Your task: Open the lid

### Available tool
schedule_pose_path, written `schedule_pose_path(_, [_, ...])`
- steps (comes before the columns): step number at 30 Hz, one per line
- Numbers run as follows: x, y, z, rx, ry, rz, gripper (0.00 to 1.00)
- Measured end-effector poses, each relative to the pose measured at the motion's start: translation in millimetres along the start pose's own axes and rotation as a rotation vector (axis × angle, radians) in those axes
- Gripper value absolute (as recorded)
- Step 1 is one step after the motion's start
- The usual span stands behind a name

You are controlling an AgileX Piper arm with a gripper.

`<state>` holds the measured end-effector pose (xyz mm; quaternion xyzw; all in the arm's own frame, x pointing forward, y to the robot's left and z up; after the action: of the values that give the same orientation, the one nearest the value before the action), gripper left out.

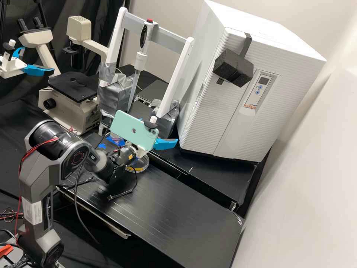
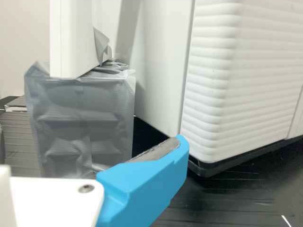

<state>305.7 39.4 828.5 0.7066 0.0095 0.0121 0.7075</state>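
Black, faintly scratched bench [image 1: 178, 219] runs below pale walls, with dark cloth hanging at the back. Over its far side is the gripper [image 1: 165, 144], apart from everything. Its fingers stand open: one blue finger [image 2: 147, 189] shows a bare grey pad [image 2: 158, 151] with nothing against it, though how wide the gap is I cannot tell. A mint-green smartphone [image 1: 134, 130] sits over the arm's wrist. Just beside the wrist, on the bench, lies a round clear dish [image 1: 143, 166] with something yellow in it; I cannot make out whether its lid is on. Blue tape [image 1: 115, 140] is stuck down near it.

Beyond the gripper stands a block wrapped in silver tape [image 2: 80, 118], carrying one leg of a white frame [image 1: 176, 76]. Between the frame's uprights hangs a pipette [image 1: 141, 59] with a red button. A white ribbed cabinet [image 1: 241, 93] stands next to the frame, a black foam block [image 1: 233, 67] fixed to its front. On the frame's other side is a cream microscope [image 1: 70, 109].
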Motion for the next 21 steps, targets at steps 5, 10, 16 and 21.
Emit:
schedule_pose_path(5, [0.0, 0.0, 0.0, 0.000, 0.000, 0.000, 1.00])
schedule_pose_path(10, [-13.0, 2.8, 6.2, -0.007, 0.005, -0.001, 1.00])
schedule_pose_path(16, [-55.9, 14.7, 14.3, 0.041, 0.049, 0.066, 1.00])
schedule_pose_path(21, [-90.2, 19.5, 14.3, 0.044, 0.123, 0.099, 1.00])
